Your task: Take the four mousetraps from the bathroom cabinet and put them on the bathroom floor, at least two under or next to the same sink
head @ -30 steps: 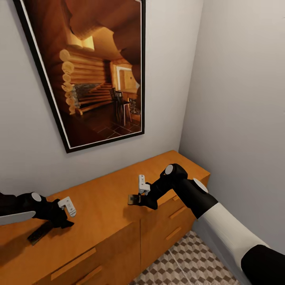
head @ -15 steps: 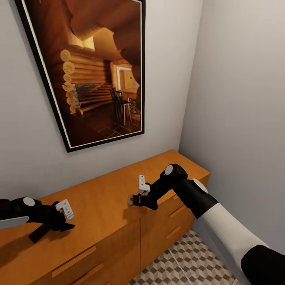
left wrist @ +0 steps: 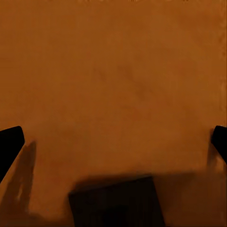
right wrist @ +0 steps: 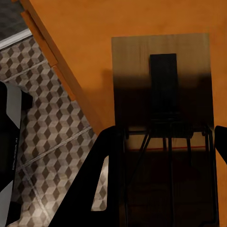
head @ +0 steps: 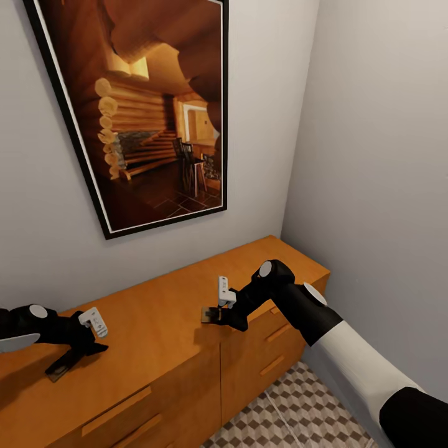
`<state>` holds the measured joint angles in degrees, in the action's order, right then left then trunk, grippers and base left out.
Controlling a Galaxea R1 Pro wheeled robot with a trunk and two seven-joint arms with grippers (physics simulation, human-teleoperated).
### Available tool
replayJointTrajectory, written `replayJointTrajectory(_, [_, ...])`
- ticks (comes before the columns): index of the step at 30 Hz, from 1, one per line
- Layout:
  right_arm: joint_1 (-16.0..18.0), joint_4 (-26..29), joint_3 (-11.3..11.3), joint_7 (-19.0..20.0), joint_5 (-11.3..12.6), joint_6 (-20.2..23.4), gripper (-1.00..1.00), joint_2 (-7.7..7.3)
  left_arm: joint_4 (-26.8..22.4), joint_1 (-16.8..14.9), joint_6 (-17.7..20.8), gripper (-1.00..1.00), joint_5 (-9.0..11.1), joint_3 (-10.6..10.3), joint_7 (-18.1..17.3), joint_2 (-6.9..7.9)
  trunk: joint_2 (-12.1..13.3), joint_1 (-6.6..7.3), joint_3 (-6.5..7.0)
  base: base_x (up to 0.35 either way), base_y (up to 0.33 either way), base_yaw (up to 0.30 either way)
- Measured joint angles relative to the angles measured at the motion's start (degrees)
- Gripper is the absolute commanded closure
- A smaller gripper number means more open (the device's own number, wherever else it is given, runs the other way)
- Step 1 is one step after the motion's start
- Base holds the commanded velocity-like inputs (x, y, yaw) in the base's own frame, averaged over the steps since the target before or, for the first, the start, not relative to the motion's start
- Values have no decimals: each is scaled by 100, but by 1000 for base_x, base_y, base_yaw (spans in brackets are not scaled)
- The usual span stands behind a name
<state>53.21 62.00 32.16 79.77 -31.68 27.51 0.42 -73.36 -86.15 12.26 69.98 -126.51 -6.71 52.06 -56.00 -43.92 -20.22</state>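
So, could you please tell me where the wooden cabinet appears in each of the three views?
Head view: the cabinet spans the lower part, under both arms.
Left wrist view: its orange top lies behind the dark mousetrap.
Right wrist view: its top lies beneath the gripped mousetrap in the right end effector.
Shared landmark: the cube-patterned floor beside the cabinet front, in the head and right wrist views.
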Motion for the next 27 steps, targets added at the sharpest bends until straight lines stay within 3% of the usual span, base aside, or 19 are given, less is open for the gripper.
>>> replayJointTrajectory(4, [-1,0,0,-8,4,-3,100,0,68,-1,-7,-100,-3,57,-479,11,0,0,0,0,0,0])
replayJointTrajectory(7, [-2,0,0,-9,6,-4,100,3,223,-2,-11,-100,-11,56,-647,-2,0,0,0,0,0,0])
replayJointTrajectory(27, [0,12,3,-2,6,-4,100,9,210,7,-21,-100,24,44,-751,28,-1,-2,0,-12,0,0])
